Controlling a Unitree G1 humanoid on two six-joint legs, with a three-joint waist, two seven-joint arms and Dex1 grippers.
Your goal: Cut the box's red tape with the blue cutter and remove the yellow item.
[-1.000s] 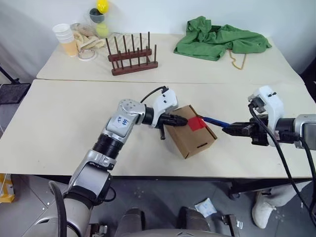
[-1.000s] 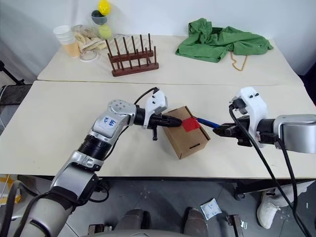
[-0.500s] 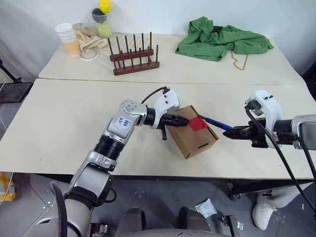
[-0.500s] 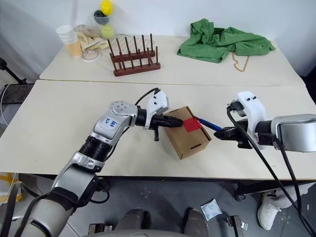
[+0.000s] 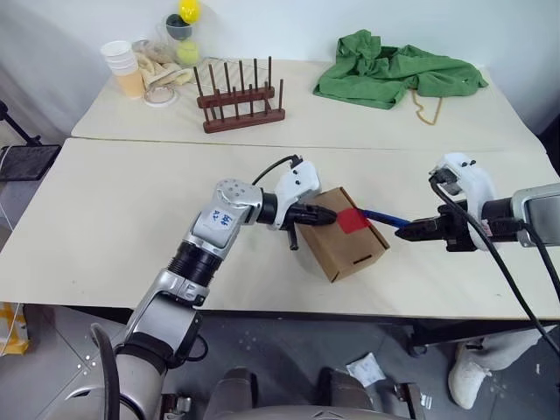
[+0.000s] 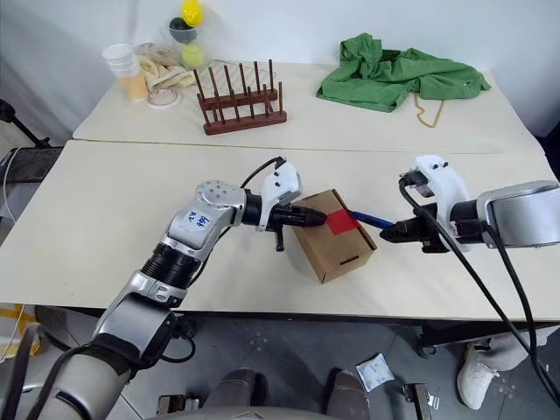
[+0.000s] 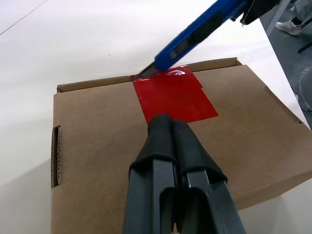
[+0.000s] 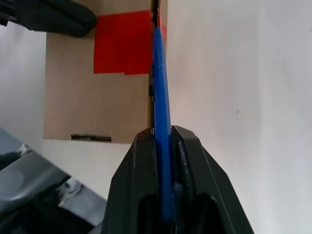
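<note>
On the near table point(image 5: 105, 227), close to its front edge, sits the box point(image 5: 343, 238): small plain brown cardboard carton, rectangular, lying skewed to the table edge, flaps down, a narrow slot cut in the side facing the camera. Red tape point(image 5: 353, 220) is a bright square patch on the box top, reaching the top's far edge; glossy, slightly wrinkled at that edge in the left wrist view. Left gripper point(image 5: 329, 219) comes at the box from the robot's left, fingers pressed together with nothing between them, tips resting on the box top at the near edge of the red tape. Blue cutter point(image 5: 386, 216), slim and pen-shaped, slants down toward the box from the robot's right; its tip meets the far edge of the tape, at the box's top edge. Right gripper point(image 5: 402, 234), just right of the box, is clamped on the cutter's rear end, the blue body pinched between both fingers in the right wrist view. Beyond the box, on the far table point(image 5: 490, 122): a dark wooden peg rack point(image 5: 238, 96) behind-left of the box, a crumpled green cloth point(image 5: 395, 74) behind-right. Farther left of the rack, paper cups point(image 5: 122, 66) and a stack of small balls, yellow ball point(image 5: 187, 10) uppermost.
</note>
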